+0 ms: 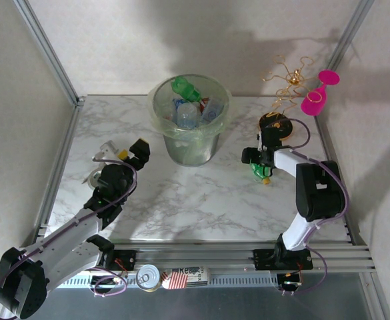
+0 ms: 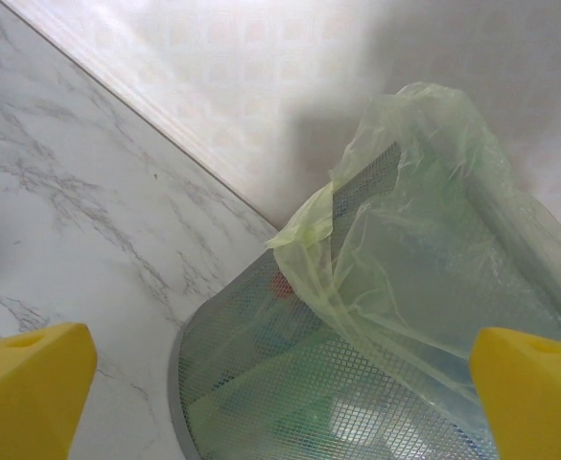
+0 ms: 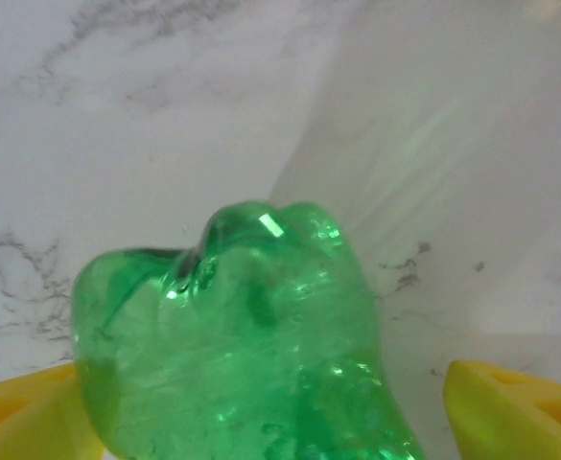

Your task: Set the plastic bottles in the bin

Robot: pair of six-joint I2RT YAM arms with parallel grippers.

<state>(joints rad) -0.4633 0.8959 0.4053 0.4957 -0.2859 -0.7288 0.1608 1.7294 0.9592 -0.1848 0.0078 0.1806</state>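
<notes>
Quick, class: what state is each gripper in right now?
Left gripper: open, empty.
Right gripper: open around the green bottle, not yet clamped.

- I see a white marble-patterned table (image 1: 181,200) with grey veins, evenly lit from above.
- Behind it stands a pale, faintly textured back wall (image 1: 115,40), and similar side walls (image 1: 11,133) close in on the left and right.
- Grey metal posts (image 1: 48,50) run up the two far corners.
- A ribbed metal rail (image 1: 208,257) runs along my near edge.
- A soft grey shadow (image 1: 248,47) falls across the back wall.
</notes>
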